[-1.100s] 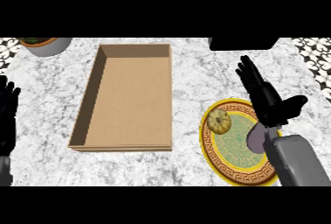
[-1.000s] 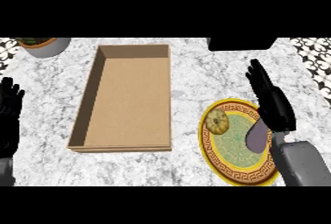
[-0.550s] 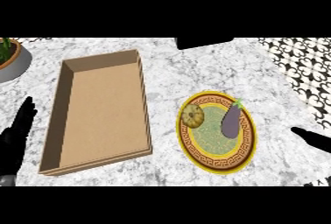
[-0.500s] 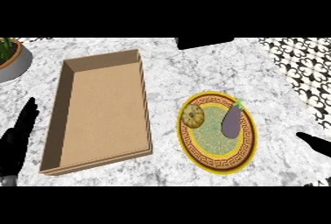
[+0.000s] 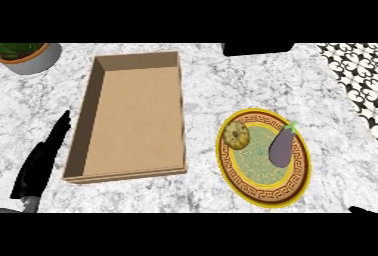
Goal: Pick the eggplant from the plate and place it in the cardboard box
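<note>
A purple eggplant (image 5: 282, 148) with a green stem lies on the right side of a yellow, patterned plate (image 5: 255, 193) at the counter's right. The open cardboard box (image 5: 136, 115) stands left of the plate and holds nothing. My left hand (image 5: 40, 167) rests at the left edge beside the box, fingers straight and pointing up. Only a black sliver of my right hand (image 5: 362, 210) shows in the lower right corner, to the right of the plate; no hand touches the eggplant.
A round tan food item (image 5: 237, 135) lies on the plate's left side. A potted plant (image 5: 26, 54) stands at the back left. The counter's right edge meets a black-and-white patterned floor (image 5: 354, 75).
My right hand has drawn back from above the plate to the lower right corner, almost out of view. The eggplant, hidden under it before, now shows fully. The left hand has moved closer to the box.
</note>
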Controlling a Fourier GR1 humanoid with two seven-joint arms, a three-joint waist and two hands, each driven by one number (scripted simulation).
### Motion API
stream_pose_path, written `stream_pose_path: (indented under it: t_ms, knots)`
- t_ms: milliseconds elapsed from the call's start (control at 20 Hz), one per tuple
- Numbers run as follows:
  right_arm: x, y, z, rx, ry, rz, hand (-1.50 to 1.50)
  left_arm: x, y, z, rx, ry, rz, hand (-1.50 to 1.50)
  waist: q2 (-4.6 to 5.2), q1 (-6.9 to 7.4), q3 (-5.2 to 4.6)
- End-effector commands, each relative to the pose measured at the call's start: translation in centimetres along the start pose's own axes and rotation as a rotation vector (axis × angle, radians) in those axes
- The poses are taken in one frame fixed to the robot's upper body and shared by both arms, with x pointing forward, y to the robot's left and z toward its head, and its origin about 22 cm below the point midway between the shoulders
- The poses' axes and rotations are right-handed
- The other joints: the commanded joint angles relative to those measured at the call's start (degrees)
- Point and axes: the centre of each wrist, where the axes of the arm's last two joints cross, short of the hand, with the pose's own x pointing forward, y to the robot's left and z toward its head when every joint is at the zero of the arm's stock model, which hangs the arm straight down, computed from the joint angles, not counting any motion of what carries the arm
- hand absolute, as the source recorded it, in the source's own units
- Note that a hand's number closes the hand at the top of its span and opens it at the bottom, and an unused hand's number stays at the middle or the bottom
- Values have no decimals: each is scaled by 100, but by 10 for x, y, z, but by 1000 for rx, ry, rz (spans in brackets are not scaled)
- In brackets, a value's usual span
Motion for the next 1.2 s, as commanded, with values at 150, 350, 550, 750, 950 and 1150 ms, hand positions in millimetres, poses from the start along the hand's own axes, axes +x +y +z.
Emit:
stream_pose_path:
  t_ms: [150, 350, 550, 750, 950, 1150]
  knots:
    - [60, -24, 29, 148, 147, 114, -150, 9, -23, -15, -63, -36, -4, 0, 74, 402, -5]
    - [97, -34, 45, 201, 256, 187, -150, 17, -29, -19, -101, -53, -4, 0, 73, 617, 7]
    - [134, -44, 42, 220, 372, 251, -150, 30, -37, -26, -126, -95, -18, 0, 77, 837, 34]
    - [144, -42, 31, 241, 444, 320, -150, 22, -47, -29, -153, -67, -21, 0, 103, 871, 36]
    - [144, -36, 23, 284, 470, 331, -150, 31, -37, -39, -147, -88, -22, 0, 84, 835, 44]
    - [143, -12, 6, 324, 529, 329, -150, 26, -37, -44, -138, -77, -27, 0, 102, 899, 45]
